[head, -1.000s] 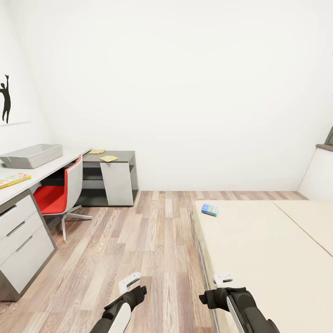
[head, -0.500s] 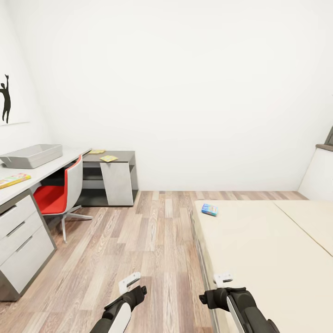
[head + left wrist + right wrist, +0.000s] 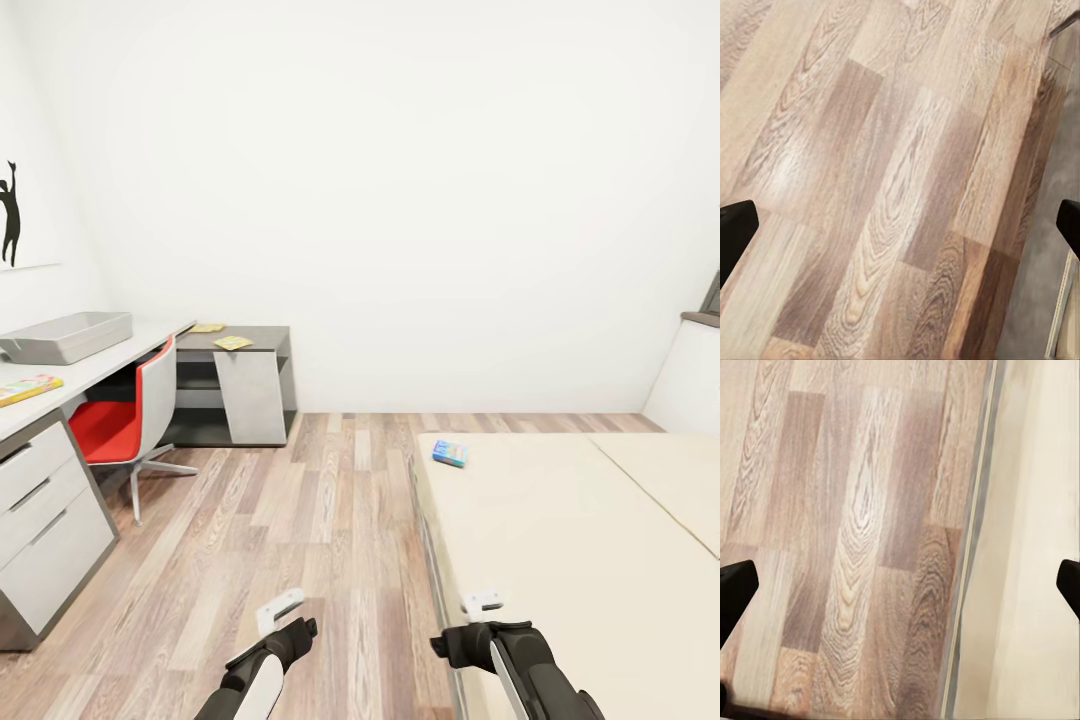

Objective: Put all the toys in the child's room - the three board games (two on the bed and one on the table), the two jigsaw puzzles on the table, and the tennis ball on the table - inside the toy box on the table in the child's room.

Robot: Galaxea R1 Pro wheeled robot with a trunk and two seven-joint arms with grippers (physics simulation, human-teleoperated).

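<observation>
Both arms are hanging low at the front of the head view, left hand (image 3: 283,612) over the wood floor (image 3: 300,520), right hand (image 3: 478,612) at the near corner of the bed (image 3: 570,560). Both hands are standing wide with nothing in them; in the wrist views each dark fingertip is sitting at an opposite frame edge, floor planks showing between them, with the bed edge (image 3: 975,540) running through the right wrist view. The small blue board game (image 3: 451,453) is lying flat on the mattress near the foot-end corner, well apart from both hands. Across the room the surface (image 3: 110,365) is carrying the light-grey toy box (image 3: 68,336) against the left wall. A flat colourful box (image 3: 28,389) is lying near the front edge of the surface, closer to the camera than the toy box. Two flat yellowish items (image 3: 232,343) are lying on the lower dark-grey section; too small to tell what they are. A red-seated chair (image 3: 130,420) is sitting tucked under the surface. A black silhouette picture (image 3: 10,213) is hanging on the left wall.
</observation>
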